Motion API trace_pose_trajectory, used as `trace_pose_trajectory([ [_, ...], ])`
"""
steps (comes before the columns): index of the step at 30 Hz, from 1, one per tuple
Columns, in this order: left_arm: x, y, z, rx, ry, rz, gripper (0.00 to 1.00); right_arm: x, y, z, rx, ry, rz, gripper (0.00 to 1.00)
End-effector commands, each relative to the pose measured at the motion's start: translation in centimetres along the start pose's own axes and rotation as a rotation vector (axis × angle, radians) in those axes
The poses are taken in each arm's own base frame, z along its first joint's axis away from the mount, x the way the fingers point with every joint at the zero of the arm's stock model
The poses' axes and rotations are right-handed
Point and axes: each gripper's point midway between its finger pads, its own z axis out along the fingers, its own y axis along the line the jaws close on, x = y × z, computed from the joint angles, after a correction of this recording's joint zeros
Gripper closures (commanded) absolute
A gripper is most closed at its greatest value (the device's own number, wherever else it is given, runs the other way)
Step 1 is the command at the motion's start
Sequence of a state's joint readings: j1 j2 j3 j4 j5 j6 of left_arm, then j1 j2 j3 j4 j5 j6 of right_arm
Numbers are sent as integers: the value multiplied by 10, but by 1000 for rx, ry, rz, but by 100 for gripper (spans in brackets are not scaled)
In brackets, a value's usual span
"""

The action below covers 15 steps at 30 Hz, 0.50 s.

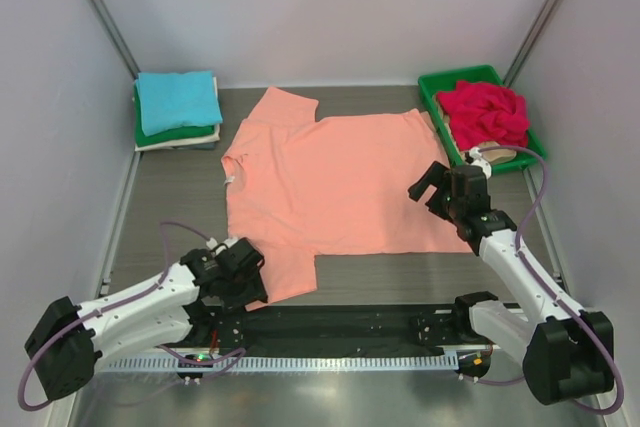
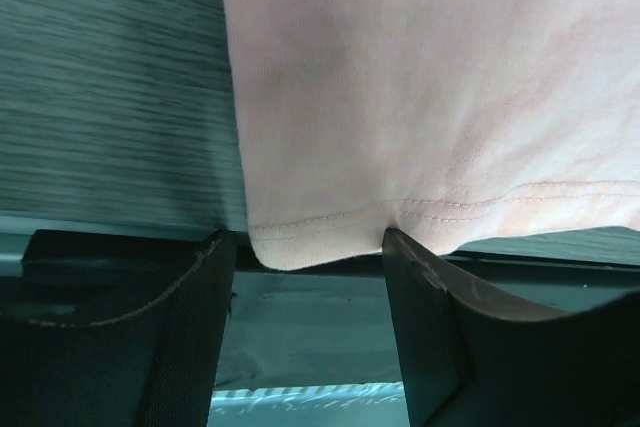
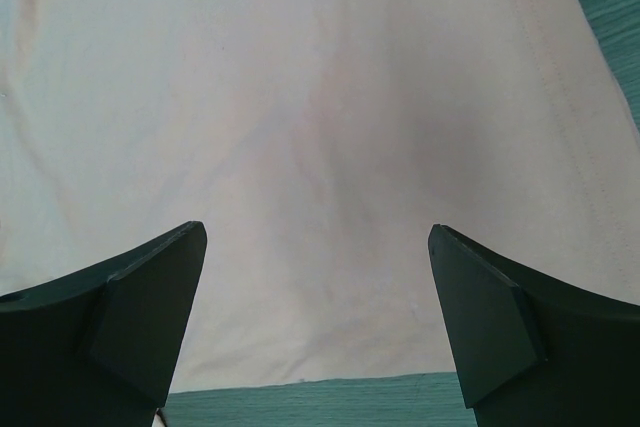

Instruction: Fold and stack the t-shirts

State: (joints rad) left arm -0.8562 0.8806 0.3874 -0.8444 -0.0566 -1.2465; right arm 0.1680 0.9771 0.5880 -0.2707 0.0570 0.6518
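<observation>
Left tool (image 2: pixel 308 239), spread, straddles the orange shirt's (image 1: pixel 330 182) near sleeve corner; right tool (image 3: pixel 315 232), also spread, hovers over its right hem.

The table (image 1: pixel 170 217) is a dark grey, wood-grained top filling the middle of the frame. An orange shirt (image 1: pixel 330 187) lies spread flat at its centre, with the collar to the left, one sleeve toward the top and the other at lower left, reaching the near edge. In the upper left corner sits a stack (image 1: pixel 178 110) of folded shirts, turquoise on top. A green tray (image 1: pixel 440 82) rests in the upper right corner. A black rail (image 1: pixel 340 327) runs along the bottom edge.
</observation>
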Motion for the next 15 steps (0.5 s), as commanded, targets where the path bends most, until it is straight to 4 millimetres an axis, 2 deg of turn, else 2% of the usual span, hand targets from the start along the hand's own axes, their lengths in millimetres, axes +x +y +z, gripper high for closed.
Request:
trace_pose_trajectory([
  [1, -1, -3, 8, 18, -18, -36, 40, -11, 6, 0, -21, -26, -10, 0],
  [3, -5, -5, 9, 41, -44, -42, 44, -11, 3, 1, -10, -27, -10, 0],
  [4, -10, -5, 10, 41, -67, -44, 57, -13, 1, 1, 2, -38, -10, 0],
  [6, -15, -8, 8, 51, -94, -45, 75, -17, -9, 2, 32, -54, 6, 0],
  [7, -18, -9, 8, 51, -106, -46, 91, -18, -13, 1, 38, -60, 14, 0],
  [8, -21, -10, 6, 47, -119, -42, 97, -19, -20, 2, 54, -63, 25, 0],
  [10, -26, -14, 2, 49, -136, -35, 100, -23, -43, 2, 112, -70, 87, 0],
  [12, -34, -17, -2, 57, -179, -33, 100, -17, -67, 3, 176, -50, 169, 0],
  [13, -40, -23, -8, 79, -206, -33, 100, -23, -88, 2, 223, -69, 228, 0],
  [15, -52, -25, -14, 84, -266, -36, 100, -13, -109, -1, 251, -39, 314, 0],
])
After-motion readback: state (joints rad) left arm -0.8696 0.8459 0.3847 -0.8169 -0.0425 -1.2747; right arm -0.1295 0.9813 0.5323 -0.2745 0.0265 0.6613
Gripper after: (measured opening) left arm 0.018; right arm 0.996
